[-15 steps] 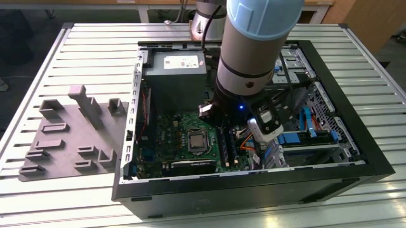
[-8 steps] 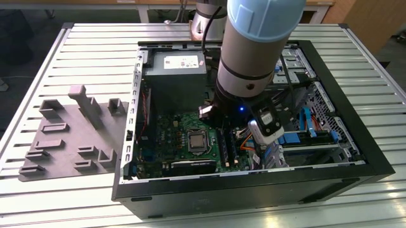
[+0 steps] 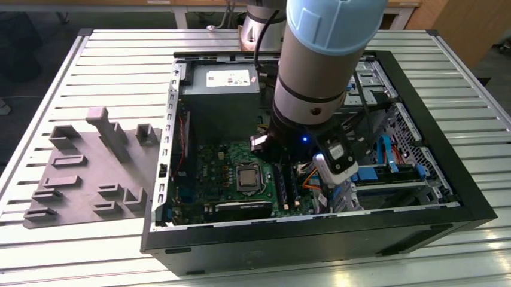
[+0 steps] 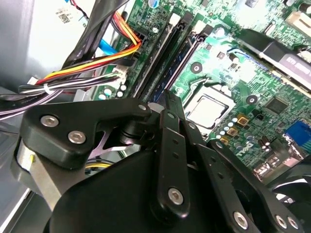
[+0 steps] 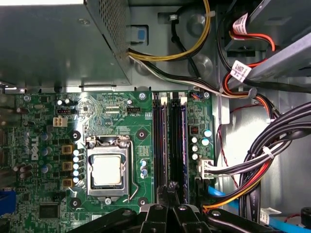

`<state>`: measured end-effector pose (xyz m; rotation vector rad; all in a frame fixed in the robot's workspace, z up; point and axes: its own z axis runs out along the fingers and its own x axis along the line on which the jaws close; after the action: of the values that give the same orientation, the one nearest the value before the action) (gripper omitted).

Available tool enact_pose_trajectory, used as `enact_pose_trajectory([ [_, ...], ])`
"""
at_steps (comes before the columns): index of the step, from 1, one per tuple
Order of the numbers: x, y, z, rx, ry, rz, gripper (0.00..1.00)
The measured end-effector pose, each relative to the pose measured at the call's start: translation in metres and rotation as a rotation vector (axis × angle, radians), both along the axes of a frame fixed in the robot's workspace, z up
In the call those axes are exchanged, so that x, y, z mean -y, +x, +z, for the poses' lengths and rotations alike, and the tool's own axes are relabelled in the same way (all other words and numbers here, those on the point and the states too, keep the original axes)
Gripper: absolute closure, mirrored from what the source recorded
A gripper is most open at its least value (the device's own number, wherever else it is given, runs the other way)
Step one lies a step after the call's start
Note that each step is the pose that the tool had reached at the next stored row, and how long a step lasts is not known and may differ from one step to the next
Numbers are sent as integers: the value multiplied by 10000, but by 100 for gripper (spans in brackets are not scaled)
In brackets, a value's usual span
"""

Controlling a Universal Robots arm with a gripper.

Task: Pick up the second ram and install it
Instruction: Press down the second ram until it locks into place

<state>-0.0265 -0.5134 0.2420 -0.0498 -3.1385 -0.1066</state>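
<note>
The gripper (image 5: 167, 194), fingers together, sits over the second ram (image 5: 173, 141) seated in its slot; the exterior view adds the grey tray (image 3: 88, 173) at 9 o'clock.

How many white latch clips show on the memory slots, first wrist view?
2. One white latch clip and another sit side by side on the memory slots; the slots' other ends hide behind the end effector.

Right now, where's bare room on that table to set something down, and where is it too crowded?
Bare slats of the table lie beyond the grey tray, and in front of it. Inside the computer case it is crowded: cables, motherboard and the arm.
</note>
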Motion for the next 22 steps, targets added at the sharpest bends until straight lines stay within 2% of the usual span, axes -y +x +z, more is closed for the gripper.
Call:
enact_pose_trajectory([
  [8,41,0,-2,0,-60,0,89],
  [17,118,0,-12,0,-74,-1,89],
  [22,122,0,-13,0,-77,0,89],
])
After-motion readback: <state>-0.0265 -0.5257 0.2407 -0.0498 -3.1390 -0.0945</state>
